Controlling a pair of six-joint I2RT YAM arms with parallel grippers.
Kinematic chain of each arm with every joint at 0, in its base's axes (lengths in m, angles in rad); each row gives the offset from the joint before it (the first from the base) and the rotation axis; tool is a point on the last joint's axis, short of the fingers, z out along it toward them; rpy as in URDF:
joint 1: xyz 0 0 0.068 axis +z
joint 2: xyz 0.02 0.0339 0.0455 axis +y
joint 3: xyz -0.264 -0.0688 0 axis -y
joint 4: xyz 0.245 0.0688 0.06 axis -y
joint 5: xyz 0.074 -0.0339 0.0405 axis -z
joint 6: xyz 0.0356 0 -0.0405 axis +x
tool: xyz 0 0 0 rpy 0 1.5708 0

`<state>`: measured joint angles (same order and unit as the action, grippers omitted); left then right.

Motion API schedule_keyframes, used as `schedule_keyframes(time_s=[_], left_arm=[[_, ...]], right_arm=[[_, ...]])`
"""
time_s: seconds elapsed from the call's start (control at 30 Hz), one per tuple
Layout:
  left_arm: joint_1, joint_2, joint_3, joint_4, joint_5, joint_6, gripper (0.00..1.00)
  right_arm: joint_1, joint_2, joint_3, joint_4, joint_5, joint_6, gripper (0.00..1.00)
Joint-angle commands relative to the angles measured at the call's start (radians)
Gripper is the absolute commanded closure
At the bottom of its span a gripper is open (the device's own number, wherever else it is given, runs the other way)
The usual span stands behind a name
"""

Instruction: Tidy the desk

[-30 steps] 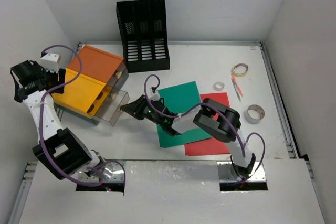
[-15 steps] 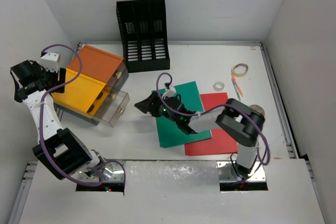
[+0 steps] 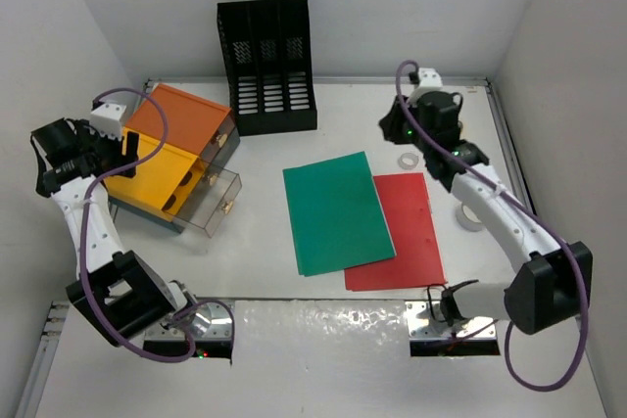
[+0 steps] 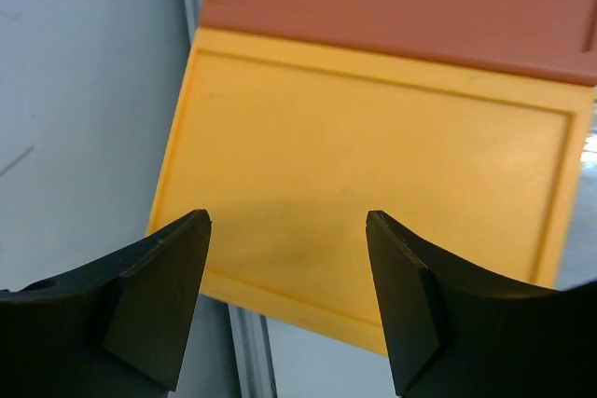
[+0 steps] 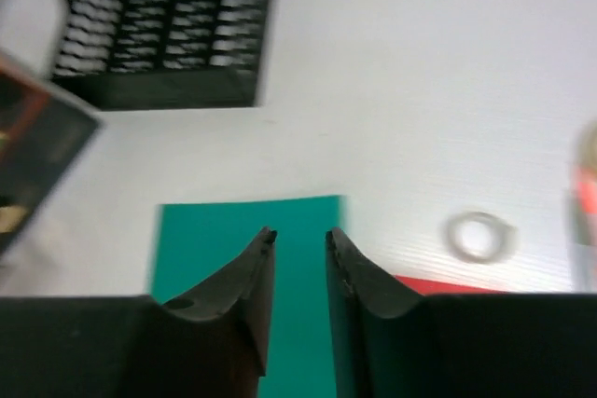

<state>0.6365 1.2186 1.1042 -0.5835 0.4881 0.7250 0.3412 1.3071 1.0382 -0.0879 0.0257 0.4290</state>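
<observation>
Hovering empty, nearly closed right gripper (image 5: 298, 240) above flat green folder (image 3: 336, 210) on white desk (image 3: 265, 252); spread left gripper (image 4: 289, 230) over orange-and-yellow plastic drawer box (image 3: 168, 152). Likely between pickups; next needs descending, opening wider.

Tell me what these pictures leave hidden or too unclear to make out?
- Top view: the right arm covers the pen and rubber band, and part of the tape roll.
- Top view: what is in the clear open drawer cannot be made out.
- Right wrist view: motion blur smears the black file rack.
</observation>
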Motion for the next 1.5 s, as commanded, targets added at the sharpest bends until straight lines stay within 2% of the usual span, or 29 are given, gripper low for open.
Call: schedule_keyframes(time_s=[0.0, 0.1, 0.2, 0.23, 0.27, 0.47, 0.63, 1.03, 1.47], left_arm=[[-0.04, -0.056, 0.0, 0.008, 0.073, -0.002, 0.33], [-0.06, -0.067, -0.007, -0.006, 0.081, 0.002, 0.33], [-0.07, -0.082, -0.026, -0.003, 0.086, 0.011, 0.33], [-0.073, -0.085, -0.029, -0.003, 0.084, 0.019, 0.33], [-0.075, -0.087, -0.035, -0.003, 0.081, 0.022, 0.32], [-0.089, -0.082, -0.043, -0.004, 0.05, 0.042, 0.32], [-0.097, -0.077, -0.041, -0.009, 0.038, 0.045, 0.31], [-0.104, -0.074, -0.029, -0.012, 0.02, 0.036, 0.3], [-0.113, -0.073, -0.021, -0.016, -0.008, 0.044, 0.3]], right_arm=[[-0.156, 0.033, 0.062, -0.249, -0.018, -0.16, 0.72], [-0.304, 0.147, 0.129, -0.3, -0.02, -0.191, 0.68], [-0.416, 0.325, 0.239, -0.392, -0.023, -0.211, 0.77], [-0.432, 0.368, 0.272, -0.424, -0.023, -0.232, 0.8], [-0.442, 0.444, 0.328, -0.479, -0.023, -0.248, 0.81], [-0.461, 0.621, 0.437, -0.547, 0.147, -0.369, 0.8], [-0.465, 0.673, 0.448, -0.541, 0.161, -0.421, 0.79], [-0.47, 0.747, 0.45, -0.497, 0.111, -0.421, 0.73], [-0.485, 0.81, 0.438, -0.47, 0.128, -0.469, 0.72]])
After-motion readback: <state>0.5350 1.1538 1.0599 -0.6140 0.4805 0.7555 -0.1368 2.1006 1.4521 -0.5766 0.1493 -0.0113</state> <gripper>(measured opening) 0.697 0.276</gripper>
